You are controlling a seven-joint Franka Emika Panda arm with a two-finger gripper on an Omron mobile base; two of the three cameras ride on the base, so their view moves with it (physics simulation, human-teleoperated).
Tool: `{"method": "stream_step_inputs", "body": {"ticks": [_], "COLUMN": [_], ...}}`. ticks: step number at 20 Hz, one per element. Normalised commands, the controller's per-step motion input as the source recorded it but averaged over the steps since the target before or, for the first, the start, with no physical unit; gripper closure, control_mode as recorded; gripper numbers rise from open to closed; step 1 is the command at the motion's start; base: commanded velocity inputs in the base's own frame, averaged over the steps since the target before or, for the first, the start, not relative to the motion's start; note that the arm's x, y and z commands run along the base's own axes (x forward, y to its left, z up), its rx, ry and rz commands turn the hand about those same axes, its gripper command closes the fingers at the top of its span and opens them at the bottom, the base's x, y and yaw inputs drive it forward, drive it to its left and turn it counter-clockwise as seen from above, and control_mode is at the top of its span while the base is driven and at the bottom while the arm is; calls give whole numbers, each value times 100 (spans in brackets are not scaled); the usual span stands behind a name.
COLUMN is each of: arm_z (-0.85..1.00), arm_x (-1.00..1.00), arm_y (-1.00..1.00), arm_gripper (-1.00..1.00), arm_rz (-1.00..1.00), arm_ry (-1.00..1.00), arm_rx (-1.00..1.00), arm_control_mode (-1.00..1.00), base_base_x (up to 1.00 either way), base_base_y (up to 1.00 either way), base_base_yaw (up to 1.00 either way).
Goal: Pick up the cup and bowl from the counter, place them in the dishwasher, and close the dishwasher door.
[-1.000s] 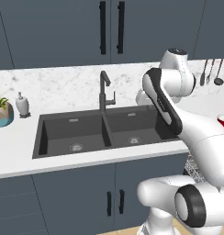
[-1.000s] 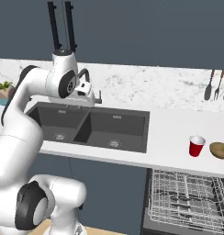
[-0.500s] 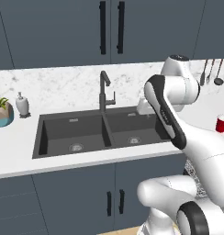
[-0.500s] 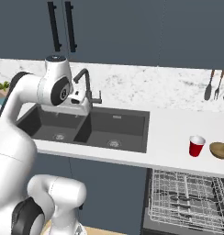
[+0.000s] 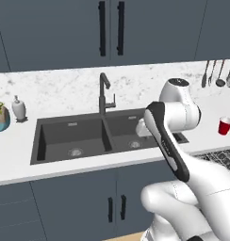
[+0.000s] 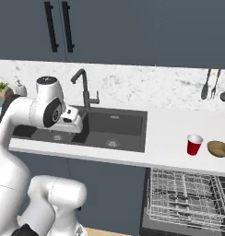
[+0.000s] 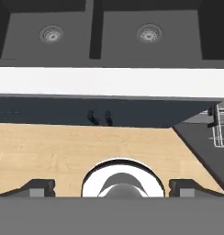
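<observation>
- Gripper (image 7: pixel 112 186): finger tips set wide apart, nothing between them; it looks down at wood floor and the counter's front edge.
- Dishwasher (image 6: pixel 188 203): below the counter, right of the sink; white rack (image 6: pixel 186 196) pulled out, in plain sight.
- Door (image 7: pixel 201 137): dark panel lying open beside the rack corner in the hand view.
- Counter (image 6: pixel 169 133): white slab around the sink (image 6: pixel 105 129).
- Arm's wrist hangs over the sink's front, near the faucet (image 5: pixel 104 94).
- Cup (image 6: pixel 194 144): upright on the counter, well right of the sink, above the rack.
- Bowl (image 6: pixel 219 148): just right of the cup, apart from it.
- Utensils (image 6: pixel 215 85) hang on the wall beyond the bowl.
- Plant pot (image 5: pixel 0 118) and soap bottle (image 5: pixel 19 108): left of the sink, by the wall.
</observation>
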Motion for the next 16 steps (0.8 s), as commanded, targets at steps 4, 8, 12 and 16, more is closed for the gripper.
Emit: {"method": "stream_step_inputs", "body": {"ticks": [4, 8, 12, 16], "arm_z": [0, 0, 0, 0], "arm_x": [0, 0, 0, 0], "arm_y": [0, 0, 0, 0], "arm_gripper": [-100, -100, -100, -100], "arm_rz": [0, 0, 0, 0], "arm_ry": [0, 0, 0, 0], "arm_rx": [0, 0, 0, 0], "arm_control_mode": [100, 100, 100, 100], "base_base_x": [26, 6, 8, 10], "base_base_y": [-1, 9, 30, 61], "base_base_yaw": [-60, -82, -84, -73]}}
